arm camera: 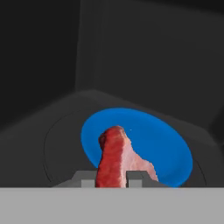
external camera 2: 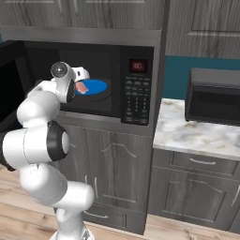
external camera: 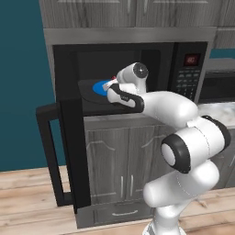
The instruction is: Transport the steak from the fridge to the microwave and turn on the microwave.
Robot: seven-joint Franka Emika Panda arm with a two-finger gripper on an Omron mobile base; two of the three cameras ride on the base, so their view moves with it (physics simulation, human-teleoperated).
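The black microwave (external camera: 186, 78) stands with its door (external camera: 69, 151) swung open to the left. My arm reaches into the cavity. In the hand view my gripper (arm camera: 113, 179) is shut on the steak (arm camera: 114, 157), a pink-red slab standing on edge between the fingertips (arm camera: 87, 178). It hangs just above a round blue plate (arm camera: 162, 140) on the dark turntable. From the right base view the steak (external camera 2: 82, 88) sits at the left rim of the plate (external camera 2: 97, 86), under my gripper (external camera 2: 81, 80). The fridge is out of view.
The microwave's keypad (external camera 2: 136, 101) and red display (external camera 2: 138, 66) are right of the cavity. A second dark appliance (external camera 2: 215, 101) stands on the marble counter (external camera 2: 187, 133) to the right. Grey cabinets (external camera: 124, 160) run below, and the open door juts out over the wooden floor.
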